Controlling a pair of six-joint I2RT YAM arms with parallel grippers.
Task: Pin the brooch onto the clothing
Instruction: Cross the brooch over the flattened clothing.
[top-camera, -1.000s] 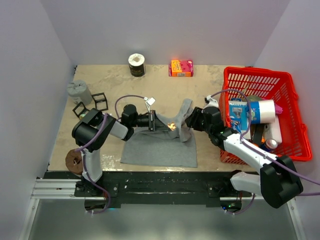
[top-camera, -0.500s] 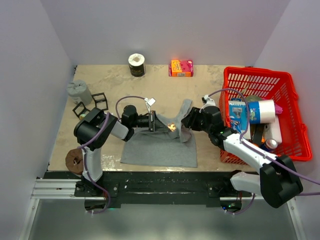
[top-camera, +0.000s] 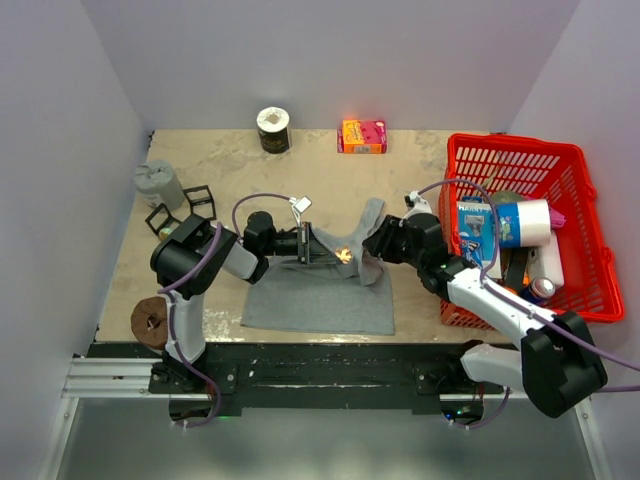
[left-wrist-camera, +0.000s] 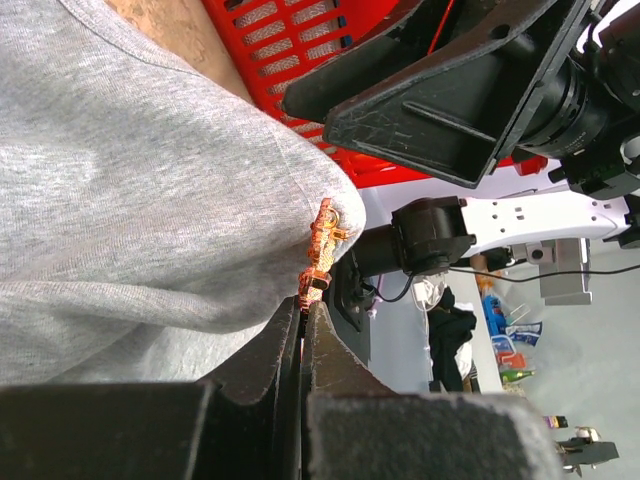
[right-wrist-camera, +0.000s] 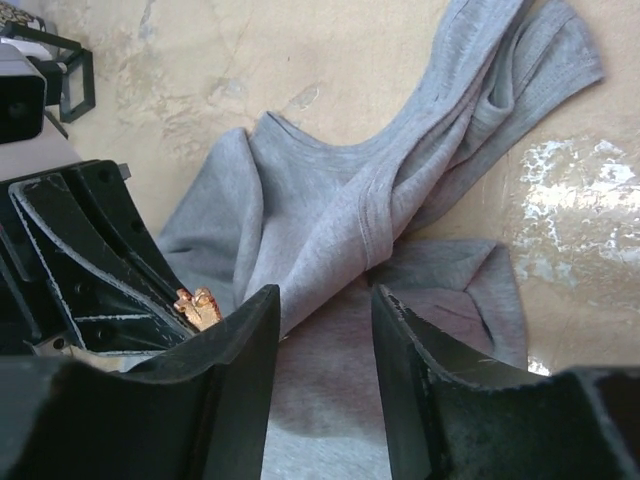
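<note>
the left claw (left-wrist-camera: 303, 315) is pinched shut, holding the brooch (left-wrist-camera: 320, 250) right at its tips. the right claw (right-wrist-camera: 325, 335), spread open and empty, faces it; the brooch lies just off its gap.

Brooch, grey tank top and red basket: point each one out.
brooch (left-wrist-camera: 321, 250): left wrist view, orange body at the fold's edge.
grey tank top (top-camera: 320, 300): top external view, flat lower panel.
red basket (top-camera: 520, 160): top external view, far wall.
</note>
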